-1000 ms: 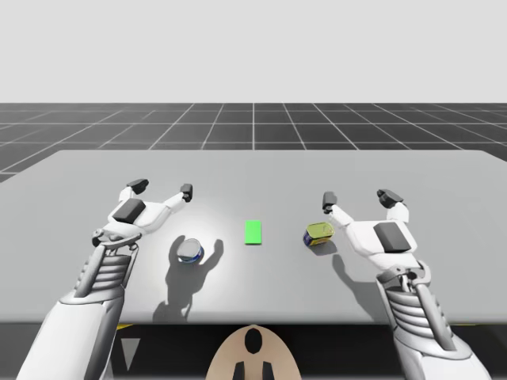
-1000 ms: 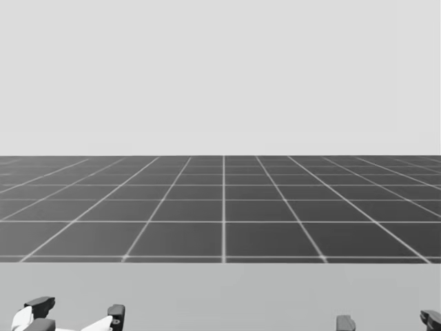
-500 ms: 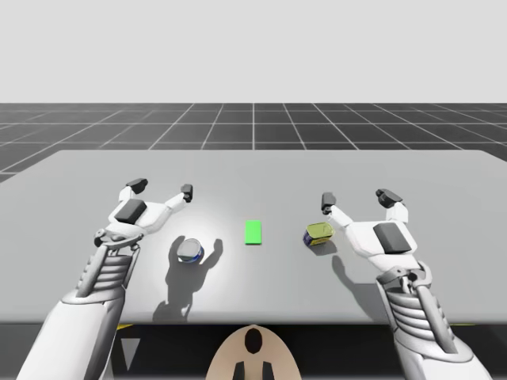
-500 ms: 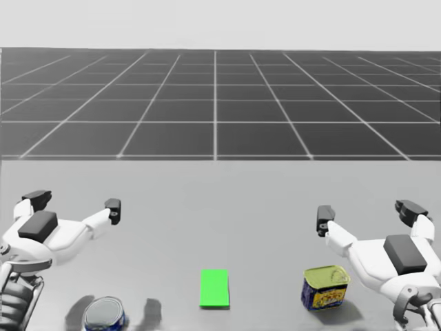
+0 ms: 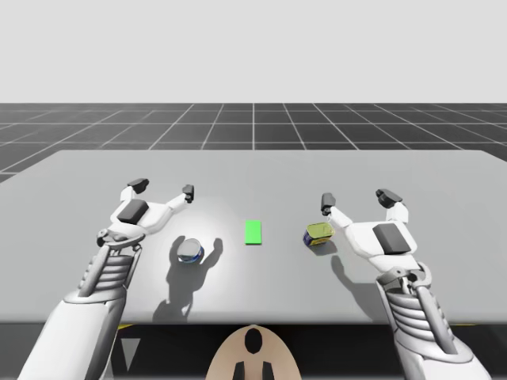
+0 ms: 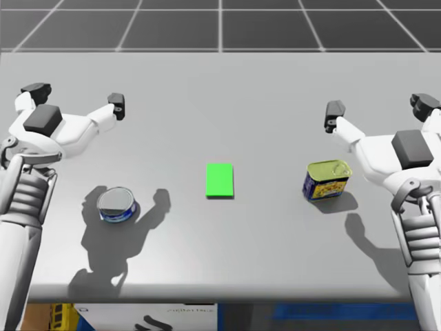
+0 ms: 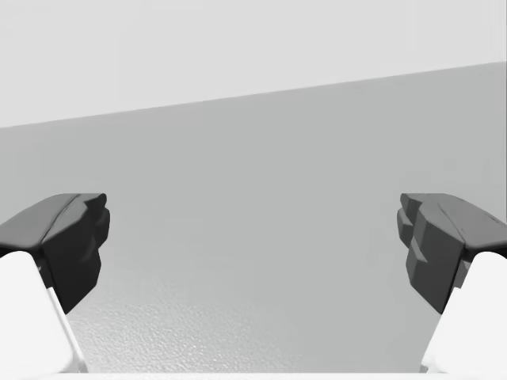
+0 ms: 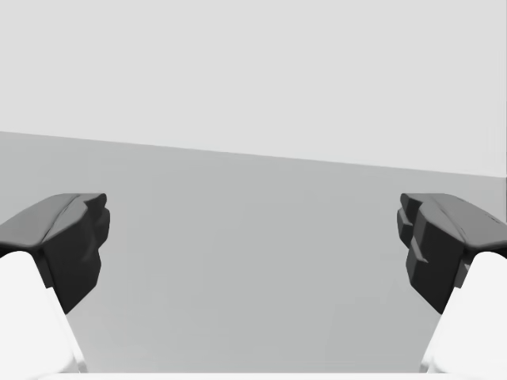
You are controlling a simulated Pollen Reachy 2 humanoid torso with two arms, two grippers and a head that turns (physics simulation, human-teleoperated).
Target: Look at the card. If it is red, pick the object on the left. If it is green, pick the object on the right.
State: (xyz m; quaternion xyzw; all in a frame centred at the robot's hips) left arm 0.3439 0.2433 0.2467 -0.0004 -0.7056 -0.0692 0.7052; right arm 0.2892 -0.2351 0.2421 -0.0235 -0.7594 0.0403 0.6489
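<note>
Head view catches the green card [image 6: 220,181]; wrist views, left hand [image 7: 253,245] and right hand [image 8: 253,245] spread wide.

Left tool [image 5: 163,188], right tool [image 5: 356,198]: jaws wide apart.

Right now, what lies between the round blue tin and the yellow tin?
The green card lies flat between the round blue tin and the yellow tin, touching neither, as the head view shows.

No text can be read. Print on the yellow can [image 6: 327,181], the round can [image 6: 116,205] and the box [image 6: 145,317] under the table [image 6: 220,89] is illegible.
</note>
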